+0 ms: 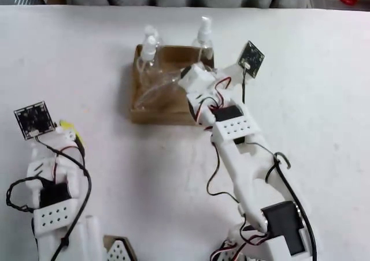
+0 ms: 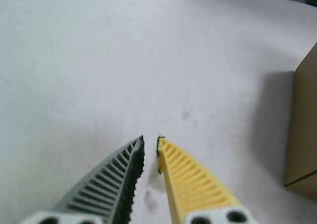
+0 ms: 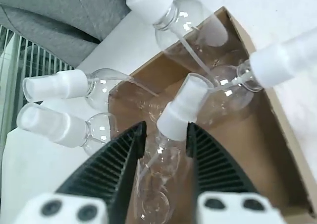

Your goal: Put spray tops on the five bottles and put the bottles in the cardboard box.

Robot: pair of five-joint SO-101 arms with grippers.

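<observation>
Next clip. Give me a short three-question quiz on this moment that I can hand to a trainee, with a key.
1. How many clear plastic bottles with white spray tops show in the right wrist view?
2. True or false: the left gripper, with its grey and yellow fingers, holds one of them.
3. The right gripper hangs over: A) the brown cardboard box; B) bare table; C) a metal tray.
Key: 1 five. 2 false, it is shut on nothing over the white table. 3 A.
</observation>
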